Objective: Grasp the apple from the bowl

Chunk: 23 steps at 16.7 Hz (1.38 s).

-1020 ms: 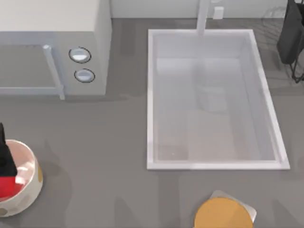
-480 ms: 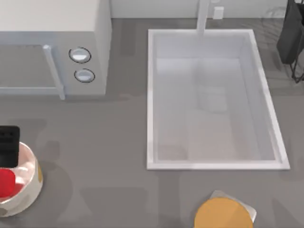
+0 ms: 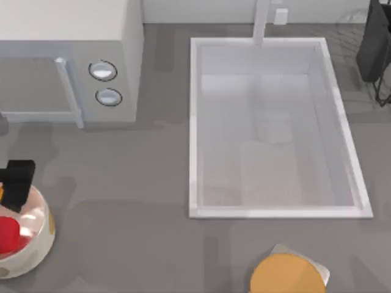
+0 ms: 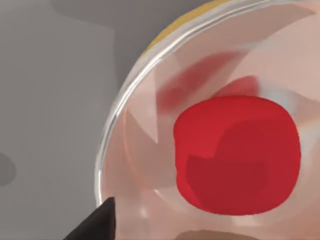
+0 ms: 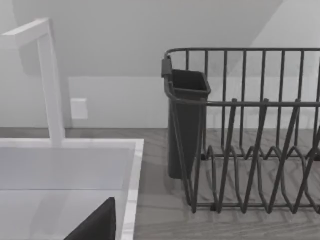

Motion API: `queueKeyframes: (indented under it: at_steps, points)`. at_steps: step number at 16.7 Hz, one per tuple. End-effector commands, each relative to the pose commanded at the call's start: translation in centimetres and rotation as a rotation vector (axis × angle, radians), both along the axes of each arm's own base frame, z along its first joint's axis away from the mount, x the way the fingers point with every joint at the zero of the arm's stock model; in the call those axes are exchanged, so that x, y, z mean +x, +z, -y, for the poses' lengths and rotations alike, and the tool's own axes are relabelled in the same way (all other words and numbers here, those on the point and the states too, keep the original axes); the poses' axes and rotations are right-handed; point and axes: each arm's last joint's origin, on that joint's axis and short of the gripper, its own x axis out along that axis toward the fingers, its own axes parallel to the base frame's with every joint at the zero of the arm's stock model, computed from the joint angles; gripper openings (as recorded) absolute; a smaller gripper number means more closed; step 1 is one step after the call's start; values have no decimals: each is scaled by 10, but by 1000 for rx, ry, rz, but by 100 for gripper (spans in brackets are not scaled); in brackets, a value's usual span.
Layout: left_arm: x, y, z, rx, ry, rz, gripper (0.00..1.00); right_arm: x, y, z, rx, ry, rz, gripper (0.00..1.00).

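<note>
Apple (image 3: 7, 234), small and bright red, sits inside the bowl (image 3: 38, 235) at the left edge of the table (image 3: 134, 201), near the front. In the left wrist view the apple (image 4: 237, 155) lies on the bowl's pale shiny inside, close to the rim (image 4: 117, 130), and 1 dark fingertip (image 4: 97, 224) shows at the rim's outer side, apart from the fruit. From above, the left end effector (image 3: 15, 182) is a black block over the far rim of the bowl, just beside the apple but not on it; whether its fingers stand apart or together cannot be told. An orange-yellow spot shows on the bowl's outside.

Beyond the bowl, a white microwave (image 3: 67, 61) with 2 round knobs stands at the far left of the table. A white sink (image 3: 275, 128) with a faucet (image 3: 261, 21) fills the middle and right. An orange round disc (image 3: 286, 274) on a grey base lies at the front, right of centre. A dark dish rack (image 3: 376, 49) stands at the far right corner.

In the right wrist view the right arm is near the sink's far end, facing the dish rack (image 5: 250, 135) and faucet (image 5: 50, 80), with 1 dark fingertip (image 5: 97, 225) showing; how its end effector stands cannot be told.
</note>
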Motion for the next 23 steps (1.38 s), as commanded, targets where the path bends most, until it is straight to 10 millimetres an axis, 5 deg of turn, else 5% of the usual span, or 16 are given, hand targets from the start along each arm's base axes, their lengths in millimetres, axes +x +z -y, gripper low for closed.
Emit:
queueKeyframes:
  at_steps: [8, 18, 23]
  points:
    - [3, -6, 1, -1, -4, -21, 100, 0, 0, 0, 0, 0, 0, 100]
    - [5, -103, 0, 0, 0, -11, 100, 0, 0, 0, 0, 0, 0, 100]
    - [3, -110, 0, -1, 0, -20, 100, 0, 0, 0, 0, 0, 0, 100]
